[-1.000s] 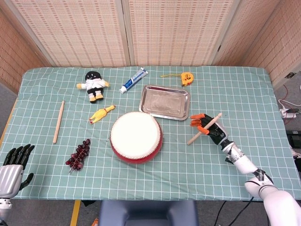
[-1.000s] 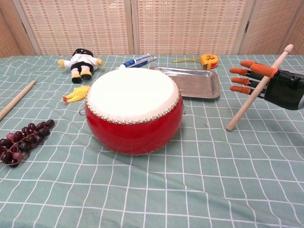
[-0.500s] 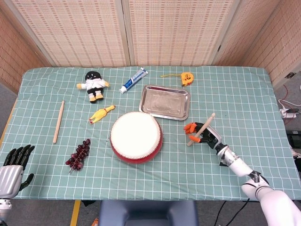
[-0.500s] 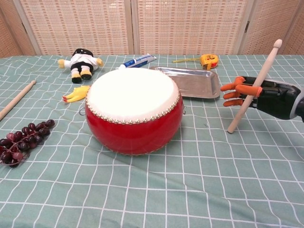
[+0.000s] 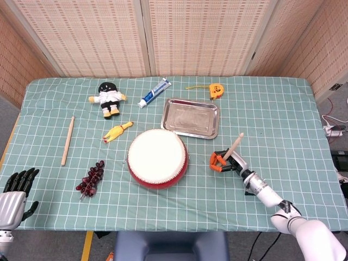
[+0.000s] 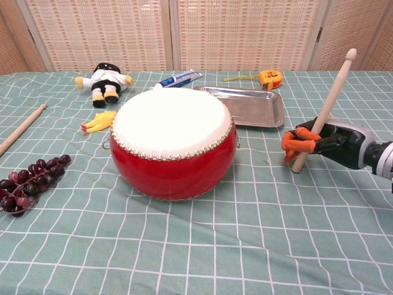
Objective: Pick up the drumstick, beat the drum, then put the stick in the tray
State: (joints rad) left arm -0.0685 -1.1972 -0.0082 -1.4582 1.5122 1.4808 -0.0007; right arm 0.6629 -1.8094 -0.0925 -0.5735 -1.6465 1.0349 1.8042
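Fingers (image 6: 293, 142) of the right hand (image 6: 328, 142) are curled around the lower part of the drumstick (image 6: 323, 109), which now stands steeply, its butt touching or nearly touching the counter (image 6: 258, 246) and its tip pointing up and to the right. A second ago those orange-tipped fingers were spread with the stick lying loosely across them at a shallower slant; since then they have closed and the hand has dropped lower and drifted nearer, towards the drum (image 6: 174, 141), which sits just to its left. That closing suggests the pick-up is being secured, so the beating step looks close but not begun: the stick is apart from the white drumhead. The steel tray (image 5: 191, 118) lies far of the hand, beyond the drum's right side. Away on the left a second wooden stick (image 5: 67, 140) lies untouched beside the grapes (image 5: 91, 178), the rubber chicken (image 5: 117, 132) and the doll (image 5: 109, 96), none of which has shifted. The left hand (image 5: 15, 197) rests at the near left corner as before, fingers apart and holding nothing.
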